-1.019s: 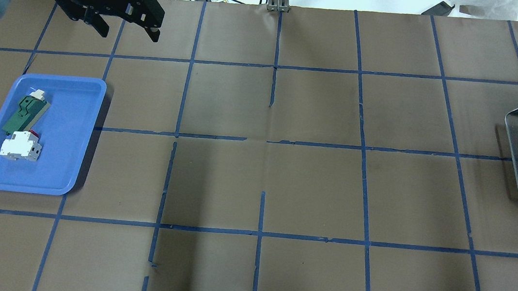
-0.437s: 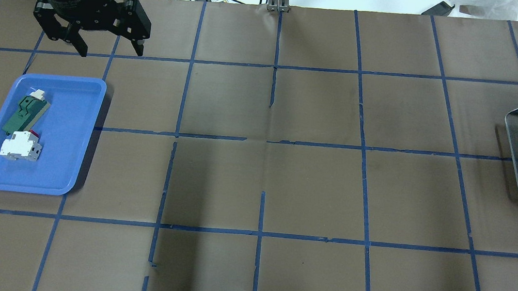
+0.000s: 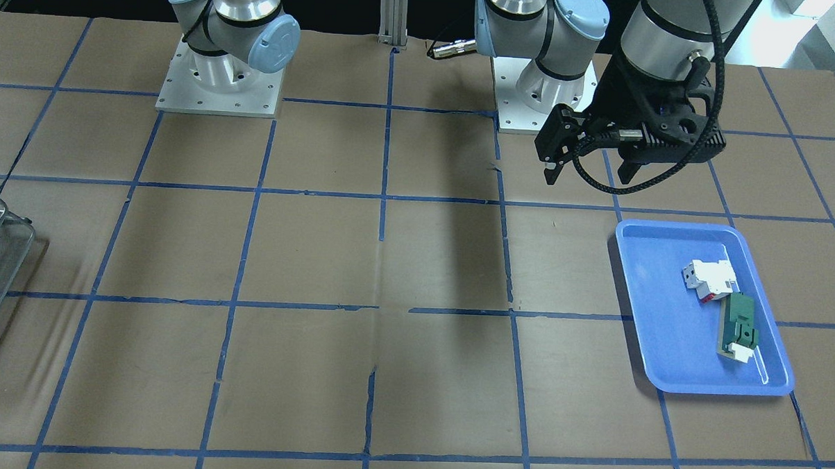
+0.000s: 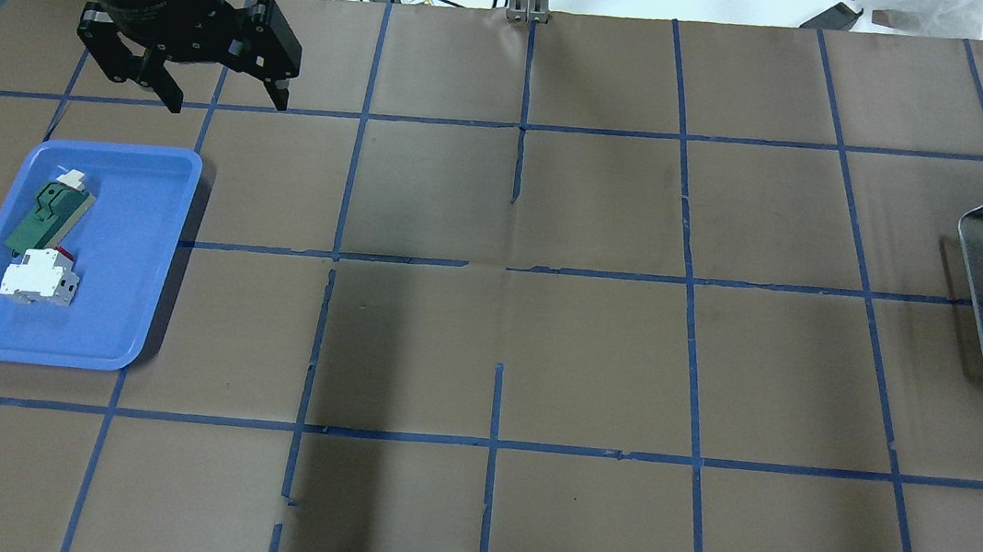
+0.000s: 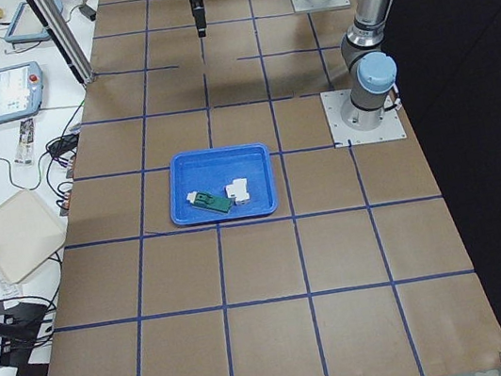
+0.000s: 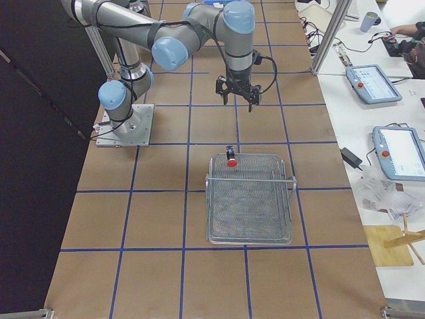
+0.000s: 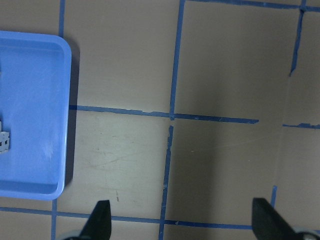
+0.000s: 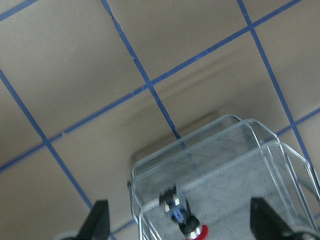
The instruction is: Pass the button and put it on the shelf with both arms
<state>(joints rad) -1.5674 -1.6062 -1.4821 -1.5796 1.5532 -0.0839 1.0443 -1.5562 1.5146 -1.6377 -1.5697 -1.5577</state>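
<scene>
button (image 6: 231, 159) is on the shelf (image 6: 252, 212): top mesh tier, just inside the rim at the end nearest bench centre. It looks to be lying down, not upright. Its long axis runs along the shelf's length, with the terminal end toward bench centre and the red cap pointing the other way.

right gripper (image 6: 238, 104): jaws spread wide, nothing in them. It hangs over bare bench just past that end of the shelf, on the centre side and clear of the rim. From these jaws the button lies lower and back toward the right end of the bench. In the right wrist view it sits at the bottom of frame between the two fingers. Its axis is diagonal to the jaws' closing line, neither square across nor in line.

left gripper (image 4: 227, 104): jaws also wide open and empty. It is up high beside the blue tray (image 4: 141, 181), well apart from the shelf. The tray holds only the white breaker block (image 4: 38, 278) and the green-and-white part (image 4: 50, 212).

My read is that the pass and place are done and only the retreat is left. The right arm is far the nearer one if the button needs a re-seat. It would have to come back over the rim and rotate the wrist to square the jaws across the black body. The left arm has no role near the shelf. The only risk I see is the button sitting so close to the rim, where a knock to the shelf could roll it.
</scene>
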